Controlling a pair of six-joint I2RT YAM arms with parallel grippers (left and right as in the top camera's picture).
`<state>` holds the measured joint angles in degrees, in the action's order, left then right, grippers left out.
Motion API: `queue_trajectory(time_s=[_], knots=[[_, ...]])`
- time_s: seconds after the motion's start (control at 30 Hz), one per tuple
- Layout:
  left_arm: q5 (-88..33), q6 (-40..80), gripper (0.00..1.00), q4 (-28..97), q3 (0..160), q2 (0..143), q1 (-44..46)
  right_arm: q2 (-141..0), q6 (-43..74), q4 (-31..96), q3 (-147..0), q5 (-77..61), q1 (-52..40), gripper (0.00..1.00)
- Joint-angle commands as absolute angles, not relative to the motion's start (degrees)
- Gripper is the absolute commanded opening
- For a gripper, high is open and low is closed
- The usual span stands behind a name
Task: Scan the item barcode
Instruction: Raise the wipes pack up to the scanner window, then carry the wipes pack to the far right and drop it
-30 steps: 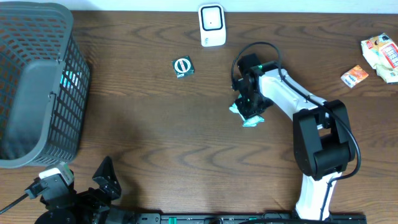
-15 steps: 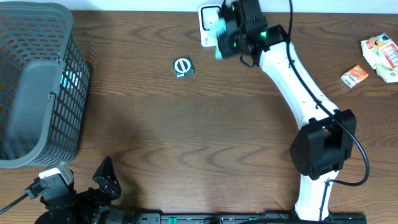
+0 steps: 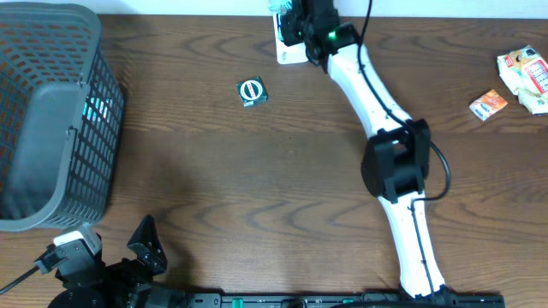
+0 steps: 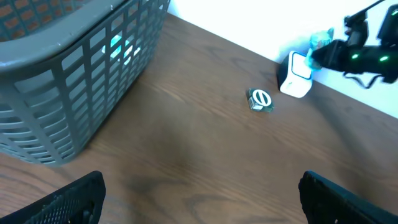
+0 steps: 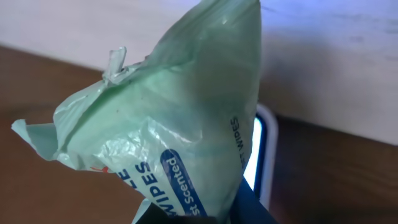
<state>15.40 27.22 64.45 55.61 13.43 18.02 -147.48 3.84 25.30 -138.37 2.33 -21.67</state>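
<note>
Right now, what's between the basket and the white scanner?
Only a green packet on bare wood, between basket and scanner. The overhead view shows it.

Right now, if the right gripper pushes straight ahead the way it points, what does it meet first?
Probably the white scanner: the wipes packet held in the right gripper would touch its lit face first, with the wall behind. How near is unclear from the wrist view.

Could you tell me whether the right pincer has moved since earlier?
Yes: the right pincer, holding the wipes packet, went from mid-table to the white scanner.
</note>
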Motion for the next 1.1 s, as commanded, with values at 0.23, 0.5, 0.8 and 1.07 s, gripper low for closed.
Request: queue_trajectory(time_s=[0.23, 0.5, 0.8, 1.07], knots=[[16.38, 27.77, 0.98, 64.4, 55.33, 13.34, 17.8, -147.76, 2.72, 23.7, -140.68, 8.86, -20.4, 0.01], [16.36, 27.77, 0.98, 64.4, 55.33, 13.34, 17.8, -140.77, 3.4, 36.51, -140.68, 10.52, -13.89, 0.01], [16.36, 27.77, 0.98, 64.4, 55.33, 13.34, 17.8, -136.73, 0.1, 58.06, -140.57, 16.67, 1.06, 0.01], [16.36, 27.77, 0.97, 64.42, 55.33, 13.34, 17.8, -138.34, 1.98, 67.59, -140.0, 17.41, 12.23, 0.62]])
